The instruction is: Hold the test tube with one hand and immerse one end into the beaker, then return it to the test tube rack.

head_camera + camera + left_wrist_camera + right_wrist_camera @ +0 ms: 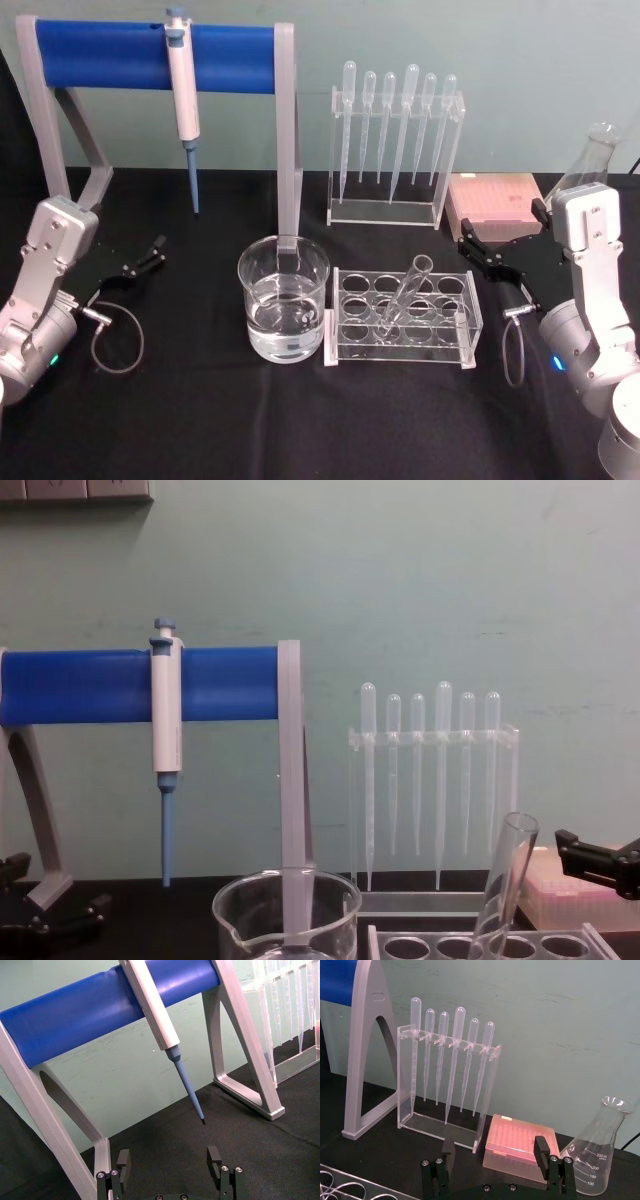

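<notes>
The test tube (404,290) leans tilted in a clear acrylic rack (463,342), its open rim up, and shows again in the chest view (506,878). The beaker (283,300), partly filled with clear liquid, stands just left of the rack, also low in the chest view (285,912). My left gripper (143,258) hovers over the table's left, open and holding nothing; its wrist view shows the fingers spread (169,1160). My right gripper (484,254) sits right of the rack, open with nothing in it (495,1152), and its tip shows from the chest (592,858).
A grey stand with a blue bar (150,45) holds a white-and-blue pipettor (183,100) behind the beaker. A clear holder with several plastic pipettes (395,130) stands at the back. A pink tip box (495,205) and a conical flask (597,1160) are at the back right.
</notes>
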`<control>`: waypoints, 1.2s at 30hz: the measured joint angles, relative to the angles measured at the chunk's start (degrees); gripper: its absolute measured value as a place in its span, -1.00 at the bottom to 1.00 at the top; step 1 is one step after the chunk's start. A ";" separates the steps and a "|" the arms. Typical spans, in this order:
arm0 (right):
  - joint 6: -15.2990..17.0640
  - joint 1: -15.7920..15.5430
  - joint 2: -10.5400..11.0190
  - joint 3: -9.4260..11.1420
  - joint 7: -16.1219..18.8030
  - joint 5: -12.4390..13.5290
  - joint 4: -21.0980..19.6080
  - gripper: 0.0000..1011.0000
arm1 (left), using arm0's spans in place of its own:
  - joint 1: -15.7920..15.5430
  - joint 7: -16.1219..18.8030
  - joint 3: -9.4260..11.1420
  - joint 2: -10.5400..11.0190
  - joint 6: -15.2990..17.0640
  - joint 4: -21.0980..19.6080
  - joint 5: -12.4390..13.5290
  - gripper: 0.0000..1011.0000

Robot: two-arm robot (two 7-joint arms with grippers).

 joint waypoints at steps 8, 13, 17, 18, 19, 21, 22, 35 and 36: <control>-0.01 0.04 0.00 -0.06 -0.10 -0.06 -0.03 0.98 | 0.00 0.00 0.00 0.00 0.00 0.00 0.00 0.98; -0.01 0.06 0.00 -0.09 -0.15 -0.10 -0.05 0.98 | 0.00 0.00 0.00 0.00 0.00 0.00 0.00 0.98; -0.01 0.08 0.00 -0.11 -0.16 -0.12 -0.06 0.98 | 0.00 0.00 0.00 0.00 0.00 0.00 0.00 0.98; -0.01 0.08 0.00 -0.12 -0.17 -0.13 -0.06 0.98 | 0.00 0.00 0.00 0.00 0.00 0.00 0.00 0.98; -0.01 0.09 0.00 -0.12 -0.17 -0.13 -0.06 0.98 | 0.00 0.00 0.00 0.00 0.00 0.00 0.00 0.98; -0.01 0.11 0.00 -0.14 -0.18 -0.15 -0.06 0.98 | 0.00 0.00 0.00 0.00 0.00 0.00 0.00 0.98; -0.01 0.11 0.00 -0.14 -0.19 -0.15 -0.06 0.98 | 0.00 0.00 0.00 0.00 0.00 0.00 0.00 0.98; -0.01 0.11 0.00 -0.14 -0.26 -0.16 -0.06 0.98 | 0.00 0.00 0.00 0.00 0.00 0.00 0.00 0.98; -0.01 0.11 0.00 -0.14 -0.26 -0.16 -0.06 0.98 | 0.00 0.00 0.00 0.00 0.00 0.00 0.00 0.98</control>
